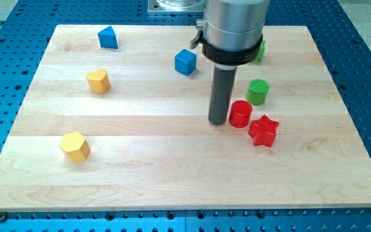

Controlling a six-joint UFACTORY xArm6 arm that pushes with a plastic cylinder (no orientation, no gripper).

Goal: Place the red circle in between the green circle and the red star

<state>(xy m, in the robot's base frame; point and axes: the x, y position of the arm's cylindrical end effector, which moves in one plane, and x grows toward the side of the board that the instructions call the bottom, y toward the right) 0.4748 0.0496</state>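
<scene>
The red circle (240, 114) stands right of the board's middle. The green circle (257, 91) is just above and right of it, a small gap apart. The red star (263, 131) is just below and right of it, nearly touching. My tip (218, 122) rests on the board right at the red circle's left side, touching or nearly touching it.
A blue cube (185, 62) lies up and left of the rod. A blue triangular block (107, 37) is at the top left. Two yellow blocks lie at the left (98, 80) and lower left (75, 146). Another green block (259, 51) is partly hidden behind the arm's housing.
</scene>
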